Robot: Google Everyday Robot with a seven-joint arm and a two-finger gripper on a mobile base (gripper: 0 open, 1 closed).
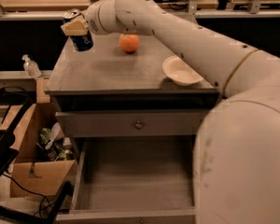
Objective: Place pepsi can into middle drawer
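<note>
The robot arm (196, 45) is stretched across the cabinet (107, 73) from its right. The middle drawer (135, 181) is pulled out at the cabinet's base, its floor bare. A white bowl (181, 71) and an orange (129, 43) are set on the cabinet top. The pepsi can (84, 42) is held tilted over the cabinet's rear left corner, clamped by the gripper (75, 26).

Single view, high vantage behind the arm (233, 125), facing forward and down. Arm bulk very near at 4 o'clock. Counter (107, 73) at centre, farther off. Open middle drawer (135, 181) at 6 o'clock. Pincer (76, 28) at 11 o'clock, clamped on pepsi can (83, 41).
</note>
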